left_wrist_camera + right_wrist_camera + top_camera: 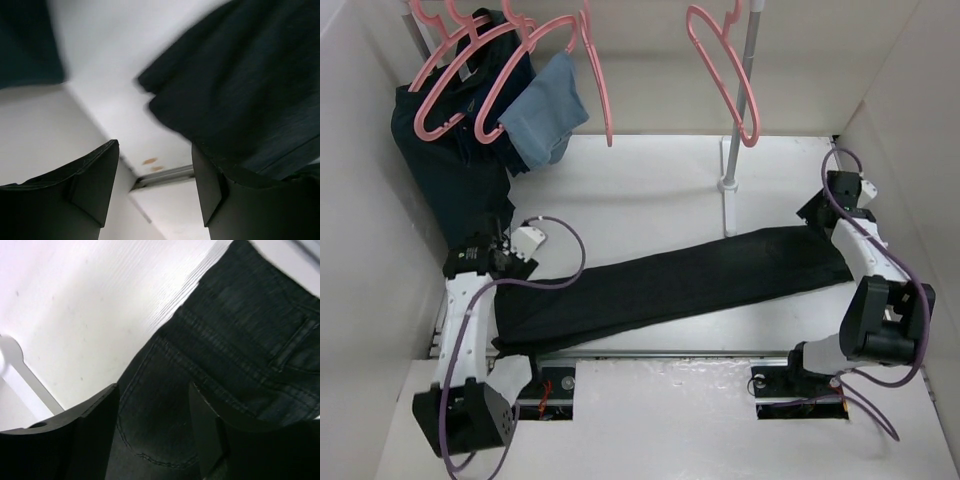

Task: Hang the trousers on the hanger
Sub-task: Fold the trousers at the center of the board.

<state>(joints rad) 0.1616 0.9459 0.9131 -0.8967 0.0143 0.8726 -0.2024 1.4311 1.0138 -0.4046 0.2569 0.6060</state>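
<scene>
The black trousers (pixel 680 280) lie flat and slantwise across the table, from near left to far right. My left gripper (pixel 508 252) is open and empty at their left end; in the left wrist view (pixel 155 155) the trousers (pixel 250 80) lie to the upper right of the fingers. My right gripper (pixel 818 216) is open at the right end; in the right wrist view (pixel 154 392) it hovers over the waist and back pocket (pixel 165 430). An empty pink hanger (pixel 725 75) hangs at the back right.
A white rack post (pixel 730 150) stands at the back middle. At the back left, pink hangers carry a dark navy garment (pixel 455 150) and a light-blue cloth (pixel 548 115). Another bare pink hanger (pixel 598 80) hangs beside them. White walls enclose the table.
</scene>
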